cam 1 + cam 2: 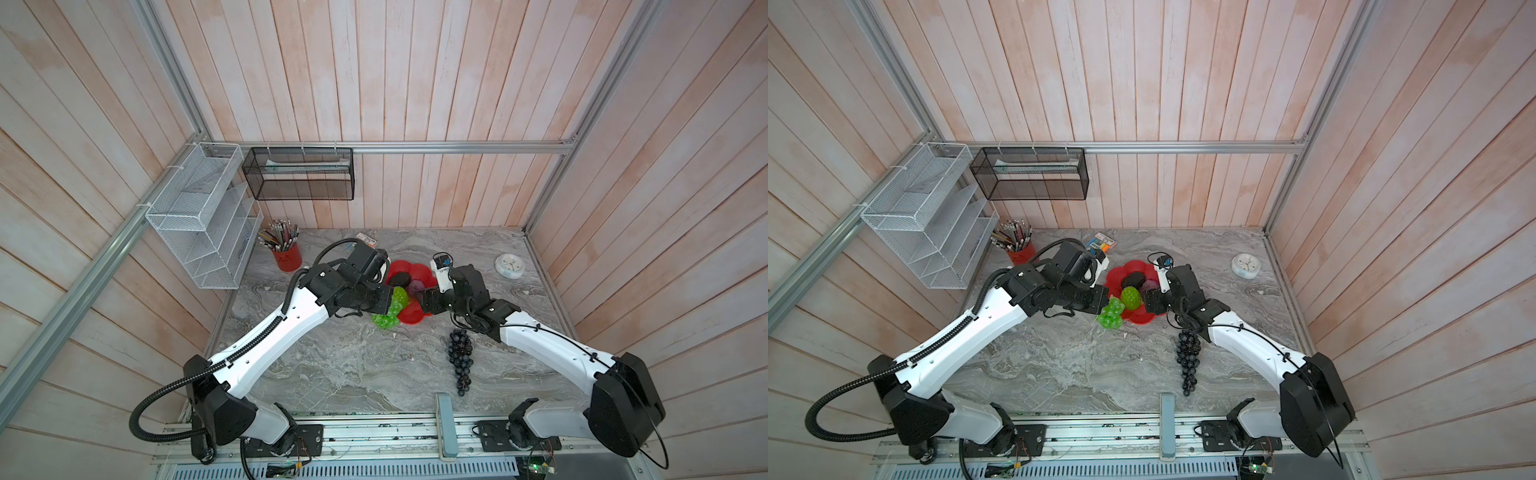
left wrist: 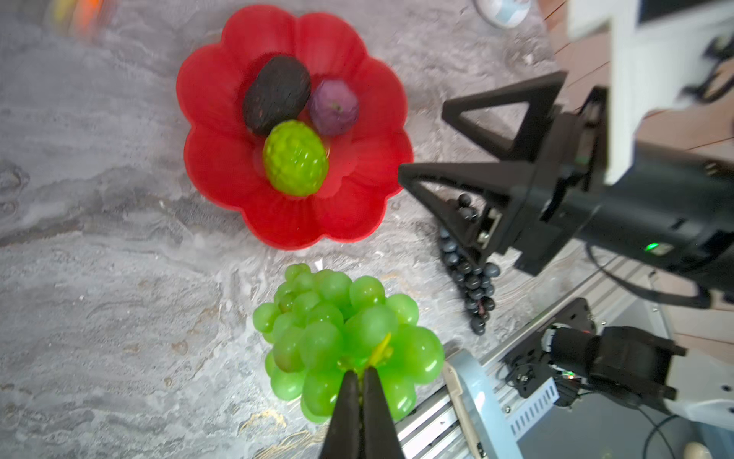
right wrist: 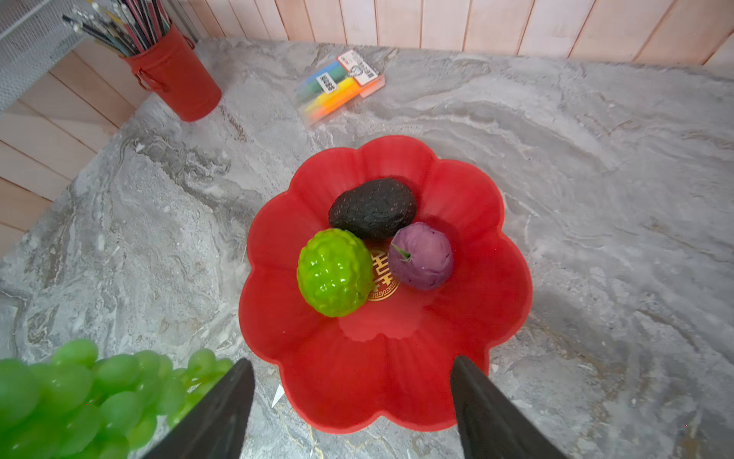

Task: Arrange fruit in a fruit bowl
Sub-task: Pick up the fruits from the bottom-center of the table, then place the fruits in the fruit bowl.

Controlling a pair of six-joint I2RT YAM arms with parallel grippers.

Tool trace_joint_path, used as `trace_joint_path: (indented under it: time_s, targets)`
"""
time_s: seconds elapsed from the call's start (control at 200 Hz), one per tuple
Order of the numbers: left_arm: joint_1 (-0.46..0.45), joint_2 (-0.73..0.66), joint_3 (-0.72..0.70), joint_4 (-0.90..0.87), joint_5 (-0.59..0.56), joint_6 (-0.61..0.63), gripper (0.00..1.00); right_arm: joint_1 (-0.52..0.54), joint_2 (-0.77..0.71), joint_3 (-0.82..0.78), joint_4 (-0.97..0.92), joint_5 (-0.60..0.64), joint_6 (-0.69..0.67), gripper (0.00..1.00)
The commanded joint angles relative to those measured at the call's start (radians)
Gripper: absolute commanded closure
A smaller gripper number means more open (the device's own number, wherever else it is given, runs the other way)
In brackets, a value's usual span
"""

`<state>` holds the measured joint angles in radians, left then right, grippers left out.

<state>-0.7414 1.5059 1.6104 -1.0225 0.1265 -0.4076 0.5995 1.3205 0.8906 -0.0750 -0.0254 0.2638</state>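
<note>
My left claw (image 2: pixel 361 371) is pinched fully closed on the thin yellow-green stem of the green grape bunch (image 2: pixel 345 330). The bunch hangs below it, just off the near-left edge of the fruit bowl (image 3: pixel 357 405) and not yet over it. My right claw (image 3: pixel 351 359) stands wide open and holds nothing, poised above the bowl's near rim. Already in the bowl are the avocado (image 3: pixel 373 208) on the far side, the bumpy lime-green fruit (image 3: pixel 333 272) to the left and the small purple fruit (image 3: pixel 421 256) to the right, clustered around the centre. The dark grape bunch (image 1: pixel 459 359) lies on the table, near and right of the bowl, close under my right arm.

The stem is my main worry. It is a narrow, springy hold on a heavy, loose cluster, so a quick sideways move could set the bunch swinging or let the stem slip out. I cannot tell from these views whether the lowest grapes clear the table. If they hang too low, they would catch the scalloped rim and shove or tip the light dish. The middle is crowded, so grapes dropped on the round fruits could roll one out over the shallow edge. My two claws are also close together here, and carrying the bunch across risks bumping the right one.
</note>
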Motion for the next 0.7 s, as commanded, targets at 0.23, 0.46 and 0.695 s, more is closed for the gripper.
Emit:
trace_joint_path:
  time_s: [0.23, 0.46, 0.695]
  targets:
    - [0.031, 0.234, 0.218, 0.185, 0.14, 0.009, 1.0, -0.05, -0.078, -0.061, 0.049, 0.003, 0.044, 0.23]
    - [0.061, 0.277, 0.143, 0.345, 0.203, -0.029, 1.0, -0.07, -0.11, -0.116, 0.052, 0.007, 0.057, 0.23]
    - [0.091, 0.283, 0.051, 0.416, 0.244, -0.046, 1.0, -0.084, -0.099, -0.128, 0.046, 0.008, 0.042, 0.23]
